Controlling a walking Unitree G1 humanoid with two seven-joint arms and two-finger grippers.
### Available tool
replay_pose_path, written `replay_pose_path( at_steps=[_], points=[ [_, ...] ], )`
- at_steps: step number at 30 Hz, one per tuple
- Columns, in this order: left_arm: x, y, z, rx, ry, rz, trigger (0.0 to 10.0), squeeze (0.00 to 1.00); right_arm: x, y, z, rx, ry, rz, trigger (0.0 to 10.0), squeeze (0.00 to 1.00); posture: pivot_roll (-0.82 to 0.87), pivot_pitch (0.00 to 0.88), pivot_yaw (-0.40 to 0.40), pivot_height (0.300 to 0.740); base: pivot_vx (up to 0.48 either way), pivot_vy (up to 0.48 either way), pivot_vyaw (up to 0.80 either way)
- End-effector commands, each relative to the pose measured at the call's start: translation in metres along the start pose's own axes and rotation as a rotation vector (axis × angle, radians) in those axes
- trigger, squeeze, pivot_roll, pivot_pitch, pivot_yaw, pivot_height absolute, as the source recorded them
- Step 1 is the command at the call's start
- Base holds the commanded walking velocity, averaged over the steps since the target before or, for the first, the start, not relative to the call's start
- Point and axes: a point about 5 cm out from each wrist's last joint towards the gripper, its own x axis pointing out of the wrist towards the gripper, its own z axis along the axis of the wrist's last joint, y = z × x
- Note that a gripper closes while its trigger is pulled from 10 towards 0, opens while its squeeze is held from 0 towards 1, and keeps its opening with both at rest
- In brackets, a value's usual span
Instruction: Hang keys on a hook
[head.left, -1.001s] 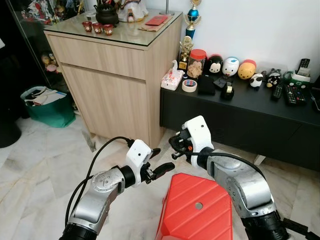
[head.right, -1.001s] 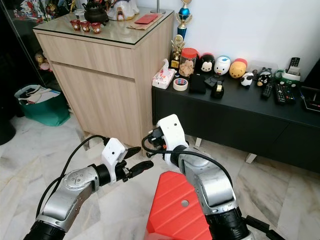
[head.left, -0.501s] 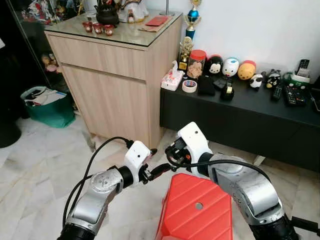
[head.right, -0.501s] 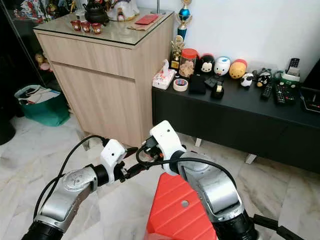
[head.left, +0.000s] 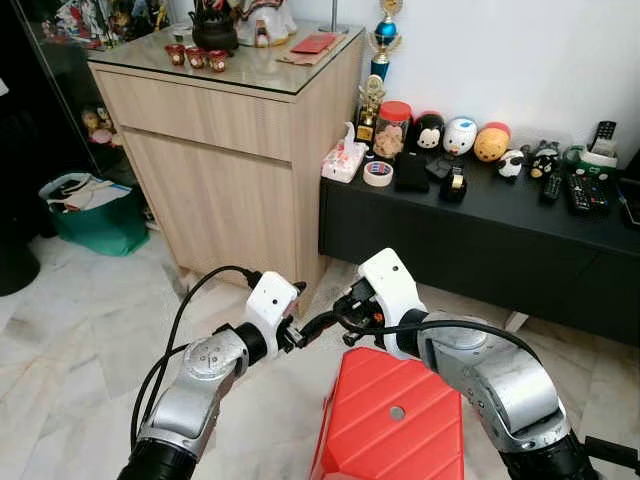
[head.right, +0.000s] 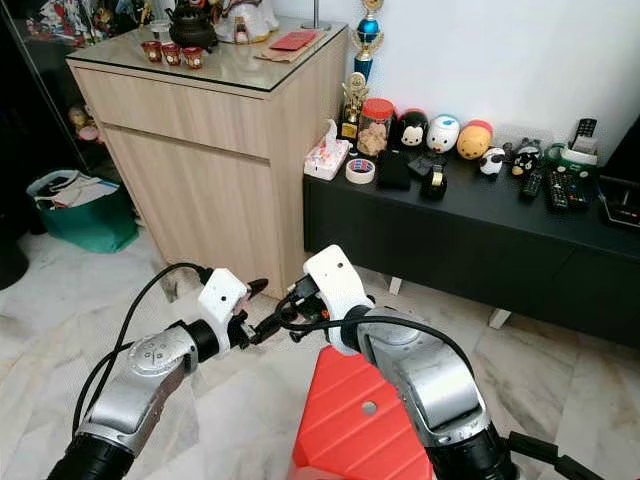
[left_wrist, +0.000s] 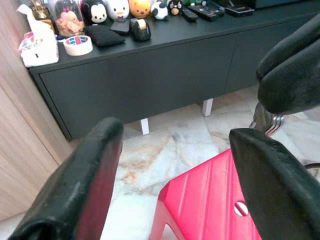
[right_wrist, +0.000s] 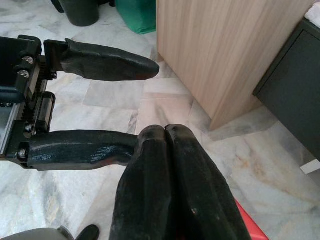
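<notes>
My two grippers meet above a red plastic stool (head.left: 395, 420). The left gripper (head.left: 308, 308) is open, its two black fingers spread wide in the left wrist view. The right gripper (head.left: 345, 318) is shut, its fingertips pressed together right beside the left gripper's lower finger (right_wrist: 80, 147). In the left wrist view a small piece of silvery metal, the keys (left_wrist: 268, 121), pokes out under the right gripper's finger (left_wrist: 295, 70). The rest of the keys is hidden inside that grip.
A tall wooden cabinet (head.left: 230, 170) stands ahead on the left. A low black console (head.left: 480, 230) along the wall carries toys, a tape roll and remotes. A green bag (head.left: 90, 215) sits on the marble floor at far left.
The right gripper has hardly moved and is still beside the left gripper. The left gripper has shifted a little at the same height and stays open.
</notes>
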Motion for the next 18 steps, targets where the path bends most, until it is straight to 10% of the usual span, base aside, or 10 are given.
replay_pose_path(
  at_steps=[1,4,5,18],
  points=[
    [0.0028,-0.0004,0.0054,-0.012,-0.034,-0.023,10.0,1.00,-0.0042,-0.0006,0.0031,-0.001,-0.015,-0.001,10.0,0.00,0.04,0.000,-0.079,0.740,0.000,0.000,0.00],
    [-0.0002,-0.0059,0.0058,-0.018,-0.028,-0.098,10.0,0.98,-0.0049,-0.0017,0.0030,-0.003,-0.014,-0.007,10.0,0.00,0.04,0.000,-0.081,0.740,0.000,0.000,0.00],
    [-0.0019,-0.0059,0.0042,0.008,-0.008,-0.111,10.0,0.00,-0.0051,-0.0021,0.0031,-0.004,-0.014,-0.008,10.0,0.00,0.04,0.000,-0.083,0.740,0.000,0.000,0.00],
    [-0.0032,-0.0087,0.0033,0.013,0.012,-0.164,10.0,0.00,-0.0057,-0.0028,0.0057,-0.023,-0.013,-0.008,10.0,0.00,0.04,0.000,-0.089,0.740,0.000,0.000,0.00]
  ],
)
